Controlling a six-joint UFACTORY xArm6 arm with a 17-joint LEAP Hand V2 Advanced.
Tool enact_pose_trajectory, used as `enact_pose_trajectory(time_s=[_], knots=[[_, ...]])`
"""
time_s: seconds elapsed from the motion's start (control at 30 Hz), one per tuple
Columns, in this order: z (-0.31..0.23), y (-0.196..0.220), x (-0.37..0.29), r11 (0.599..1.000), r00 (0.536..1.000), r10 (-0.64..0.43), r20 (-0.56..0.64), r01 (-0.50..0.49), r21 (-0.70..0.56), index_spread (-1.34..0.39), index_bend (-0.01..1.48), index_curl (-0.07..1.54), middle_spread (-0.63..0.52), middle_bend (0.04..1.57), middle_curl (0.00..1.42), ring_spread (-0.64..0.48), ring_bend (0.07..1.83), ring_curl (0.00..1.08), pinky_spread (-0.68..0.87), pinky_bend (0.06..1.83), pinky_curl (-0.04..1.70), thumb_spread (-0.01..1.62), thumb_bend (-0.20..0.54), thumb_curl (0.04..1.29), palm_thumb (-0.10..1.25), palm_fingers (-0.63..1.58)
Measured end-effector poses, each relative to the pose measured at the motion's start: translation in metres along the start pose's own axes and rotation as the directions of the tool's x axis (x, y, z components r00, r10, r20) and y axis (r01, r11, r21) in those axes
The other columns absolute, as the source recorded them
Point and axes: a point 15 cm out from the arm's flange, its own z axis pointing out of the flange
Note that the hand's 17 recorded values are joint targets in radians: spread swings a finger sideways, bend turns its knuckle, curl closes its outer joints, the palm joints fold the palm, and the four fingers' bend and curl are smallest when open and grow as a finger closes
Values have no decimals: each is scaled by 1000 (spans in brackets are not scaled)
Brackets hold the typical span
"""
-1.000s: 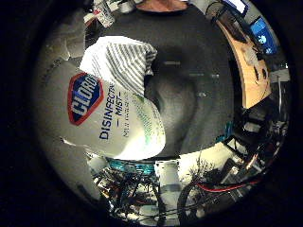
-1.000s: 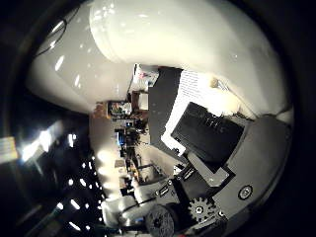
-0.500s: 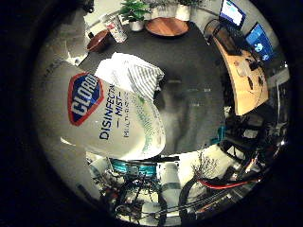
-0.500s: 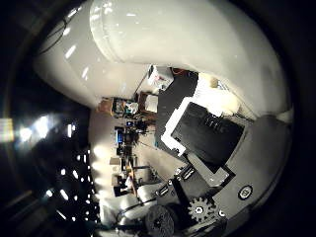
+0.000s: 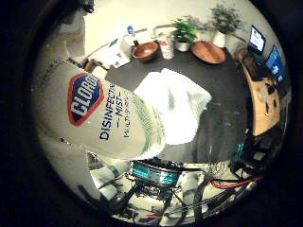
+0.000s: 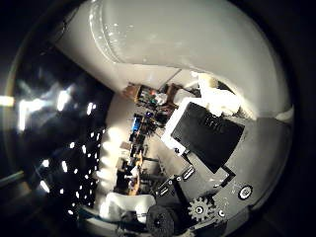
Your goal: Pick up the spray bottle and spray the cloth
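Observation:
The white spray bottle, with a blue and red label, fills much of the little finger side view, close against the palm. Its smooth white body also spans the thumb side view. My right hand is shut on it, and a black and white finger lies curled against the bottle's side. The bottle is lifted off the dark table. A white cloth with faint stripes lies crumpled on that table, beyond the bottle's end. The spray head is hidden.
At the table's far edge stand a wooden bowl, a flat wooden plate and potted plants. A wooden desk with monitors stands beside the table. A teal thing shows below the bottle.
The whole picture has shifted, so the camera has moved. The cloth now looks larger and nearer to the palm, and more of the table's far edge shows. The bottle stays held.

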Motion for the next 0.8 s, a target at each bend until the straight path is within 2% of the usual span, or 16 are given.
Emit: enact_pose_trajectory(time_s=[0.17, 0.3, 0.33, 0.5, 0.8], knots=[[37, 4, -23, 992, 991, -90, 101, 80, 101, -296, 1103, 693, -185, 1320, 688, -215, 1430, 560, -342, 1259, 589, 660, -17, 996, 971, 1237], [75, 26, -36, 990, 974, -124, 192, 110, 85, -294, 1106, 693, -185, 1319, 688, -215, 1429, 560, -351, 1254, 584, 682, -16, 1001, 963, 1239], [114, 35, -36, 987, 951, -158, 267, 140, 85, -292, 1110, 690, -185, 1319, 689, -215, 1429, 560, -355, 1251, 582, 697, -16, 1007, 964, 1238], [175, 42, -18, 992, 936, -128, 327, 120, 45, -291, 1105, 685, -185, 1320, 689, -215, 1427, 559, -357, 1251, 583, 706, -15, 1009, 966, 1236], [246, 22, 14, 996, 919, -89, 385, 90, 17, -293, 1105, 684, -185, 1321, 689, -213, 1426, 556, -357, 1251, 584, 714, -18, 1011, 964, 1235]])
